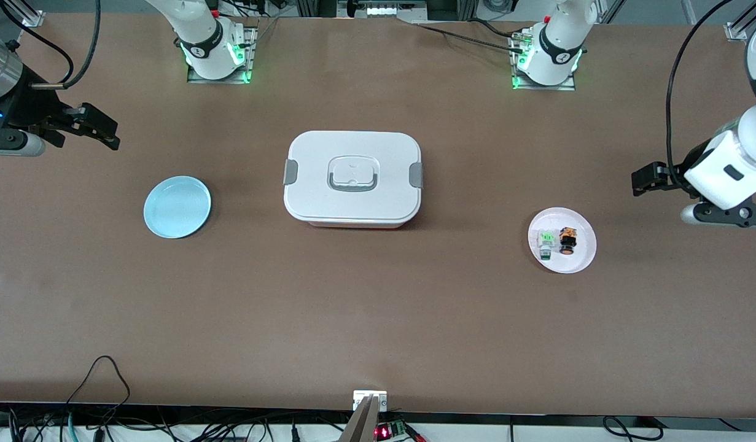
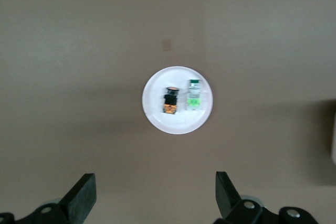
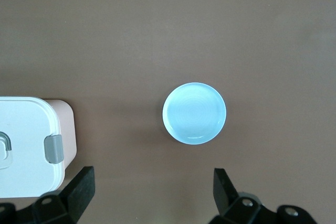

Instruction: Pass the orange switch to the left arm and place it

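Observation:
The orange switch lies on a small white plate toward the left arm's end of the table, beside a white-and-green switch. The left wrist view shows the orange switch on that plate. My left gripper hangs open and empty over bare table beside the white plate; it also shows in the left wrist view. My right gripper hangs open and empty over bare table at the right arm's end; it also shows in the right wrist view. The white box stands at the table's middle.
A light blue plate lies empty toward the right arm's end, also in the right wrist view. The box's corner with a grey clasp shows there too. Cables lie along the table's front edge.

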